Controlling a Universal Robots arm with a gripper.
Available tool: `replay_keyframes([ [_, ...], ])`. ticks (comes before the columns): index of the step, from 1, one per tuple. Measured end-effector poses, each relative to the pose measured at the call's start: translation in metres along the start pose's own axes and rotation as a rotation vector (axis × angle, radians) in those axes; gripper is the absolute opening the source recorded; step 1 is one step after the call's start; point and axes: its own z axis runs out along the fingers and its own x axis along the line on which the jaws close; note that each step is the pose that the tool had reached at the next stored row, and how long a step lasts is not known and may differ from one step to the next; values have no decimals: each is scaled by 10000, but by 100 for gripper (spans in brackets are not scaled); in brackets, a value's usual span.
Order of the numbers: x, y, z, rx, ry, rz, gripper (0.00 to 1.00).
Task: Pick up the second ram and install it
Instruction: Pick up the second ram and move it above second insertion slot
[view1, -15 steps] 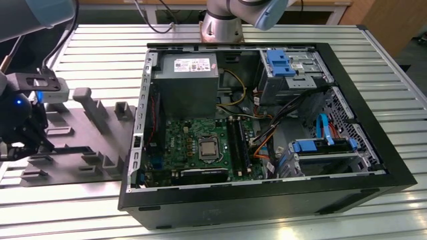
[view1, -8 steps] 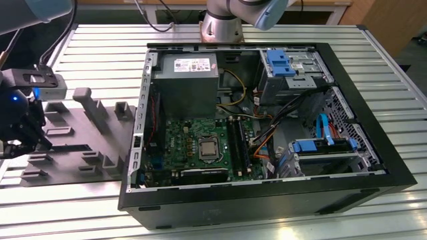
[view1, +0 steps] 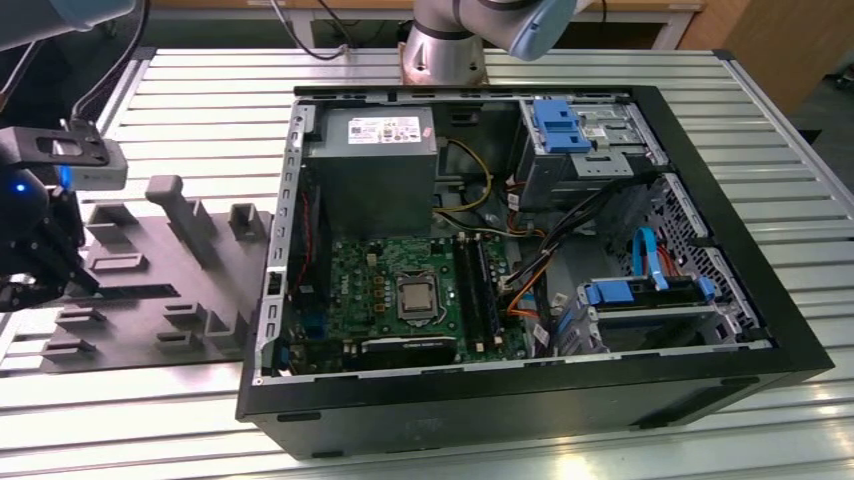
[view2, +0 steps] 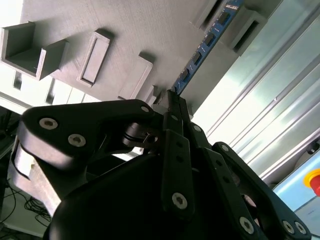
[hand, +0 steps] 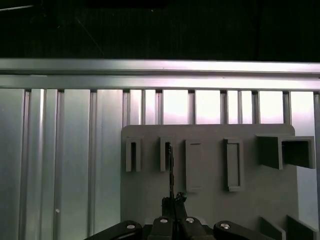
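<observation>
Slatted metal surface carries an open PC case, with a grey moulded tray just beside it at the exterior view's left. The hand sits low over that tray, pinched narrow on one end of the second ram. The ram is held on edge above the tray's slots.

Open computer case on slatted table, grey tray beside it (exterior view's left), tool at the second ram
</observation>
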Motion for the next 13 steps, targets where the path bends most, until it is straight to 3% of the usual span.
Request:
replay_keyframes([
  [13, -6, 8, -180, 2, 0, 0, 11],
])
